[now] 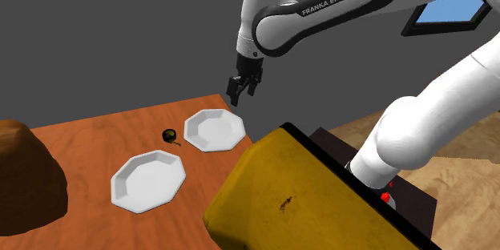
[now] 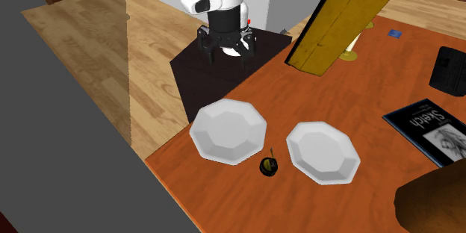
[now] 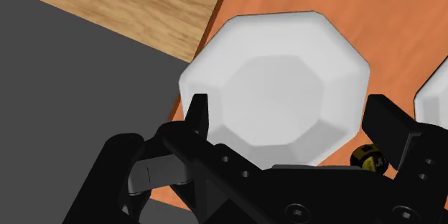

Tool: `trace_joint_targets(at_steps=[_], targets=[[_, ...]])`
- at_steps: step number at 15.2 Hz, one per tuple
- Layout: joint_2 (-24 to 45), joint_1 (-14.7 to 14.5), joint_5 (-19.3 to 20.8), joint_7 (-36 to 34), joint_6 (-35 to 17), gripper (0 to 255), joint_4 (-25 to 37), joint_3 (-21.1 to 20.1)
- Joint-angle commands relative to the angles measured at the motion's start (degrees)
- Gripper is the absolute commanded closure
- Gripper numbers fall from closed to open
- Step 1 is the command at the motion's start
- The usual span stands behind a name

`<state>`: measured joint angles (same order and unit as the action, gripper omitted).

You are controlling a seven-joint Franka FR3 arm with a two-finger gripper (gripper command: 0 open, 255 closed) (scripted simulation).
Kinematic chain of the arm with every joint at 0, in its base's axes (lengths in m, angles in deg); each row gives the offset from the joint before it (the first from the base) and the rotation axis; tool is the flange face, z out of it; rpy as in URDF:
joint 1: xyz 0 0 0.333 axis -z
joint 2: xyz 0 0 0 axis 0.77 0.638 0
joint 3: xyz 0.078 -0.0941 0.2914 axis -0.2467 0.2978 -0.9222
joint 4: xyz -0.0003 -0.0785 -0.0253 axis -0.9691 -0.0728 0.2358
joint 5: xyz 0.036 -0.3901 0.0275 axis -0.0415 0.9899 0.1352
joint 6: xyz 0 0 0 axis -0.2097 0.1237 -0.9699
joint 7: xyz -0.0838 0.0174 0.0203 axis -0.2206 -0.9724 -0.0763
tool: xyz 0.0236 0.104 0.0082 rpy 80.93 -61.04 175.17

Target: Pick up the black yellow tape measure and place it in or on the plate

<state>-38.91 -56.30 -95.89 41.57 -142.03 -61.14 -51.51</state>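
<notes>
At the shoulder view's left, a brown lump [image 1: 24, 176] on the orange-brown surface [image 1: 88, 136]. Next to it the inner plate [image 1: 148, 180], white and eight-sided. Then the tape measure [image 1: 169, 135], lying on the surface between that plate and the edge plate [image 1: 213, 130], just beside both, touching neither. Higher and a little right, the end effector [image 1: 243, 88], hanging in the air. Further right, a tilted yellow slab [image 1: 312, 200] with a black face. In the second exterior view, the order reversed: edge plate [image 2: 228, 131], tape measure [image 2: 269, 166], inner plate [image 2: 322, 151]. Added to the right of them, a book marked "Sketch" [image 2: 437, 131] and a black box [image 2: 450, 71]. In the wrist view, looks down on the edge plate [image 3: 276, 79], with fingers [image 3: 197, 115] wide apart and clasping nothing. Beside one finger, the tape measure [image 3: 371, 158]: small, round, black-bodied with yellow patches. A thin tab sticking out of it in the second exterior view.
</notes>
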Motion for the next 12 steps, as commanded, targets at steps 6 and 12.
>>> trace_joint_targets(at_steps=[6,12], targets=[[14.55,-1.39,3.01,-6.36,-10.36,0,6.82,-3.95],[27.17,-3.98,8.99,-13.15,-16.27,0,15.31,-5.02]])
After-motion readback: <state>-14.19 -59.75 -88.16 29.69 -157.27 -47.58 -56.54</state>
